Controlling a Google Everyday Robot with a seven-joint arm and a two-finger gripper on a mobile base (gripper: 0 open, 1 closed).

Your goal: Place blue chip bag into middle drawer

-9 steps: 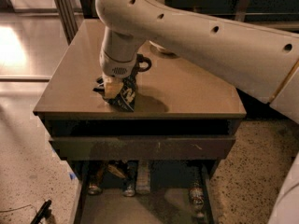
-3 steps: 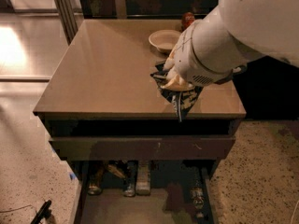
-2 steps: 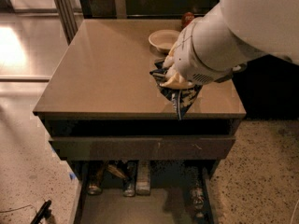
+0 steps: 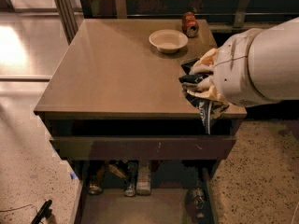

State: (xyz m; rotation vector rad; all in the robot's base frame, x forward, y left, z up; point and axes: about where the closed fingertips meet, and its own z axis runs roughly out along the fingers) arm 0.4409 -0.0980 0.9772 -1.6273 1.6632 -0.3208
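Observation:
The blue chip bag (image 4: 206,110) is a crumpled navy foil bag with white lettering. It hangs in my gripper (image 4: 198,82), which is shut on its top. The gripper holds it just above the right front corner of the cabinet top (image 4: 112,73), with the bag's lower end dangling past the front edge. My white arm (image 4: 261,69) comes in from the right. The middle drawer (image 4: 140,210) stands pulled open below, with a grey-brown floor and thin dark side walls. It lies lower than the bag and to its left.
A cream bowl (image 4: 168,40) and a red-orange soda can (image 4: 189,24) stand at the back right of the top. A drawer with a long dark-brown front panel (image 4: 140,147) sits just under the top. Several cans and bottles (image 4: 133,177) lie in the open drawer.
My gripper has carried the chip bag from the front of the top, left of centre, to the right front corner. In the last second it moved further right, so the bag hangs over the edge.

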